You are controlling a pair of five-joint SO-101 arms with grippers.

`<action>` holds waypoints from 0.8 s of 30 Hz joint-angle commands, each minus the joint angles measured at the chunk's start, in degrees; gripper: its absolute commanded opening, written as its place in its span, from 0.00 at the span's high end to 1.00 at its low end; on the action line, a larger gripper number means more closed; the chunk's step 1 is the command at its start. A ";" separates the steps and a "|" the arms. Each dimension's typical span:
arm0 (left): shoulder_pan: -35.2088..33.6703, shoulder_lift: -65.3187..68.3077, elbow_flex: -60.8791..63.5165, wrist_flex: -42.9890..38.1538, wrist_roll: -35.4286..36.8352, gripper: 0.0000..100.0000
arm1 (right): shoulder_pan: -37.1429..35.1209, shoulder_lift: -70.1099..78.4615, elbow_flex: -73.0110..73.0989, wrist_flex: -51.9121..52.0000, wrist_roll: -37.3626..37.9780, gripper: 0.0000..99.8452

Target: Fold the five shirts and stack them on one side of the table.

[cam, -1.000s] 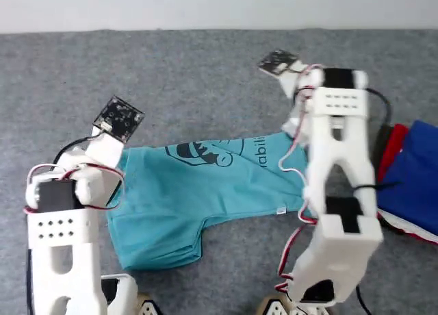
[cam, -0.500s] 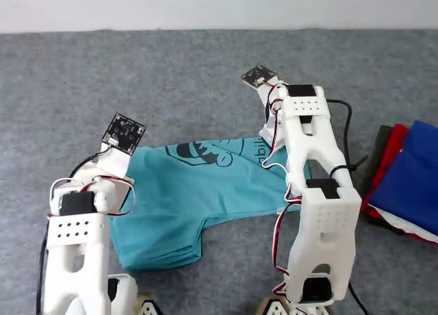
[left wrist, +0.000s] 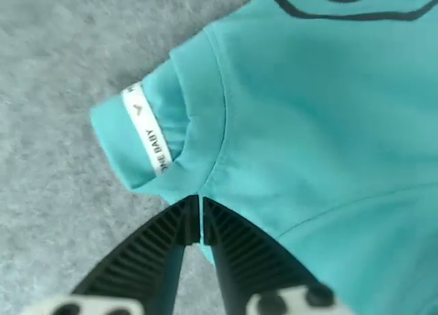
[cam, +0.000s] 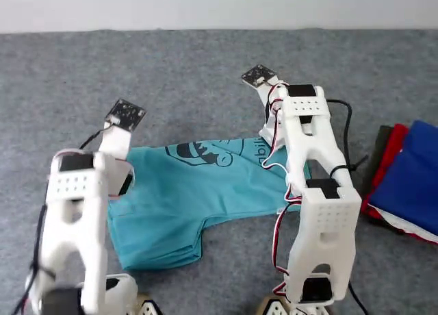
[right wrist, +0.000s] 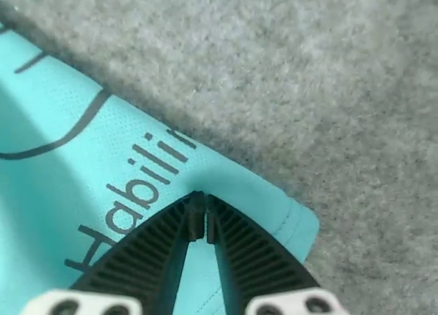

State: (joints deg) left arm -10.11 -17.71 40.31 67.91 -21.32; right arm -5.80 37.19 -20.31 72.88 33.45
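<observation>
Both pairs of jaws are closed; whether they pinch cloth cannot be told. The left gripper (left wrist: pixel 200 219) tips meet at the teal shirt (left wrist: pixel 308 123) collar seam, with the neckband (left wrist: pixel 126 147) just beyond. The right gripper (right wrist: pixel 204 216) tips meet near the printed hem corner (right wrist: pixel 291 222), with bare grey table (right wrist: pixel 328 89) ahead. The high view adds folded shirts (cam: pixel 410 181) well outside the right jaws.

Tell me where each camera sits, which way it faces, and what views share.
High view: fixed above, looking down on the table; both arms, shirt, folded stack.
Left wrist view: on the left arm, looking along the left claw, shut on the shirt's labelled corner.
Right wrist view: on the right arm, looking along the right claw, shut on its printed edge.
Shared: all show the shirt.
</observation>
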 commanded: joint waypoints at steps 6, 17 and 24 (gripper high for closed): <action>-0.26 19.08 -11.21 4.57 0.62 0.98 | 3.91 7.25 -10.73 -1.63 -0.53 0.99; -5.89 20.13 -12.53 6.77 0.09 0.98 | 7.25 18.59 -32.18 6.90 -0.44 0.99; -6.07 16.35 -13.85 10.73 -1.85 0.98 | 4.88 19.82 -45.54 18.07 -0.44 0.99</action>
State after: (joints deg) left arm -16.70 3.38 29.05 76.88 -22.55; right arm 0.09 57.85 -59.16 87.12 33.45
